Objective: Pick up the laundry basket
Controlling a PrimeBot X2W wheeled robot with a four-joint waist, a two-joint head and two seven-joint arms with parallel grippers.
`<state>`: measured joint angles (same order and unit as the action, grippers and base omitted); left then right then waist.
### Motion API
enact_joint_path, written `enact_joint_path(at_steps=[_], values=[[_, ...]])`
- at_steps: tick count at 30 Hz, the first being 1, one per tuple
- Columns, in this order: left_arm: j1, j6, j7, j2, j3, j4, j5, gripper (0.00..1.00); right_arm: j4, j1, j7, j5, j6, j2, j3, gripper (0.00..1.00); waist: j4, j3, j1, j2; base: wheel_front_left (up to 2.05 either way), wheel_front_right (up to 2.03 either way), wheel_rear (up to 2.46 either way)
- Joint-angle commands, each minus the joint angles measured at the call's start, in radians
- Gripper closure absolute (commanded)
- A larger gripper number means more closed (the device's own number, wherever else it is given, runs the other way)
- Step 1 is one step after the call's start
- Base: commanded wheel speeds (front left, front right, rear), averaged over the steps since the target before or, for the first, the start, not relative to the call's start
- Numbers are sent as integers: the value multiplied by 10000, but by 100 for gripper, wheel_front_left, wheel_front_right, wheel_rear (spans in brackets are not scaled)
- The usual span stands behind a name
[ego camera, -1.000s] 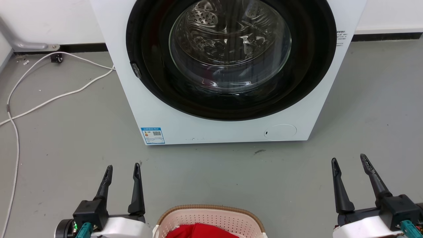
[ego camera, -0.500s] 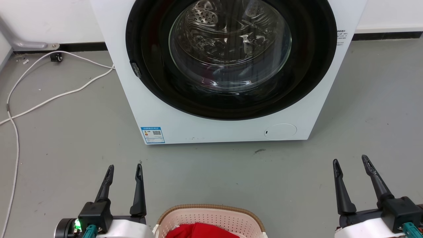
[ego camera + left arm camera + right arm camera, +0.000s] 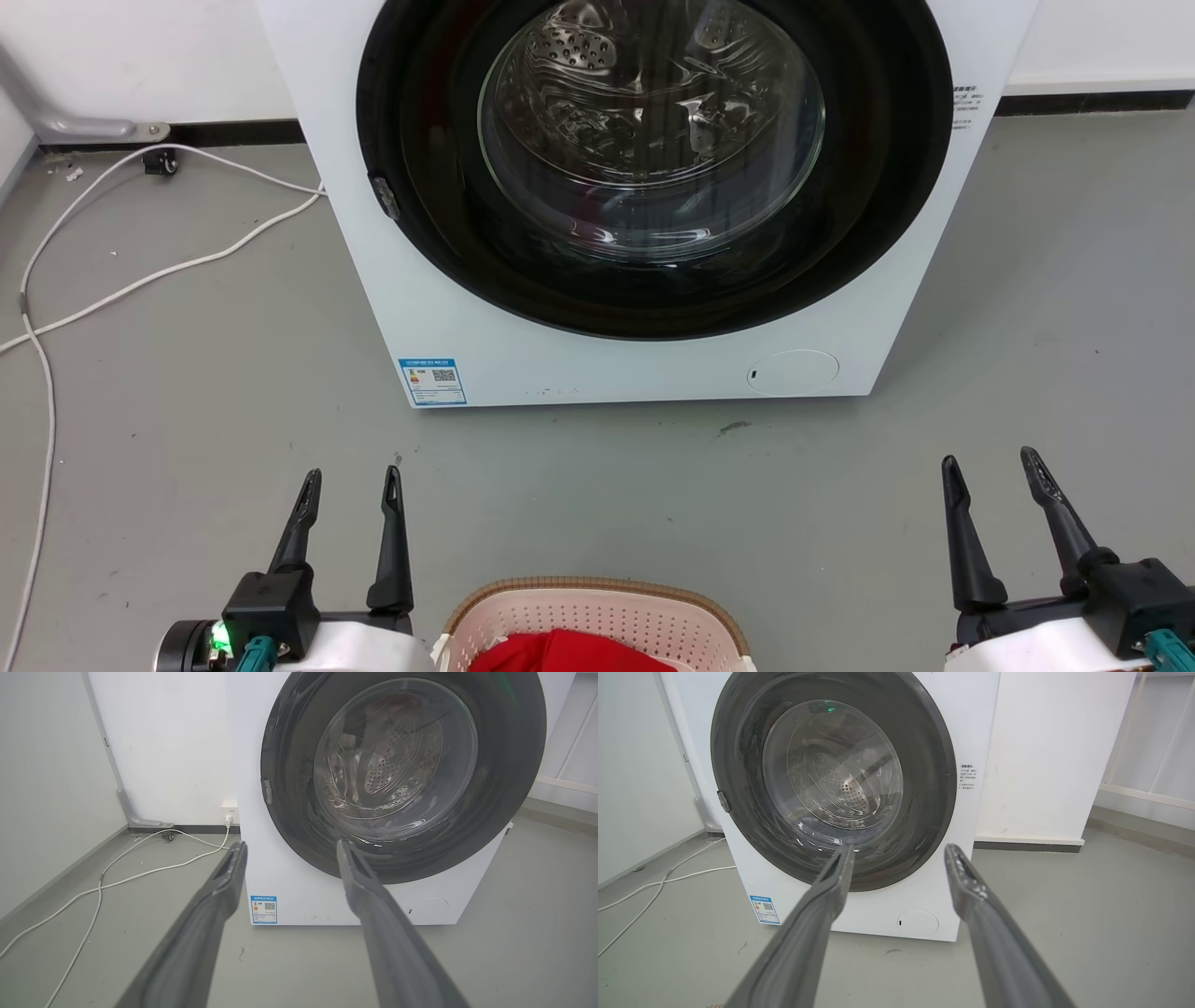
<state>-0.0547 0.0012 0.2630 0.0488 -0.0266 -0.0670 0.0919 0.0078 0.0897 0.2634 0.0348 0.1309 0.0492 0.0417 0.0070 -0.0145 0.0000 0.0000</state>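
The laundry basket [image 3: 597, 611], pale pink with small holes and a brown rim, sits on the floor at the bottom middle of the head view, cut off by the frame edge. Something red [image 3: 560, 651] lies inside it. My left gripper [image 3: 353, 474] is open just left of the basket, fingers pointing toward the washer, nothing between them. My right gripper [image 3: 990, 457] is open well to the basket's right, also empty. In the left wrist view my left gripper [image 3: 289, 845] points at the washer; in the right wrist view my right gripper [image 3: 899, 848] does the same.
A white front-loading washer [image 3: 644, 364] with a shut dark round door [image 3: 653, 159] stands ahead on the grey floor. White cables [image 3: 140, 280] trail across the floor at the left, toward the wall. A white wall panel [image 3: 1045, 756] stands right of the washer.
Both grippers have stayed in place, still open. The basket and washer have not moved.
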Motion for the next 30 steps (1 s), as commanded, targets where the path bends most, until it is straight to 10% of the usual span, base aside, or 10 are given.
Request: enact_joint_path(at_steps=[1, 30], values=[[-77, 24, 28, 27, -16, -15, -35, 0, 16, 83, 21, 65, -3, 19, -8, 0, -1, -1, 0, 0, 0, 0, 0], [563, -372, 28, 61, 575, -1139, -271, 0, 999, -536, 21, -404, -3, 14, -875, 0, -40, -370, 0, 0, 0, 0, 0]])
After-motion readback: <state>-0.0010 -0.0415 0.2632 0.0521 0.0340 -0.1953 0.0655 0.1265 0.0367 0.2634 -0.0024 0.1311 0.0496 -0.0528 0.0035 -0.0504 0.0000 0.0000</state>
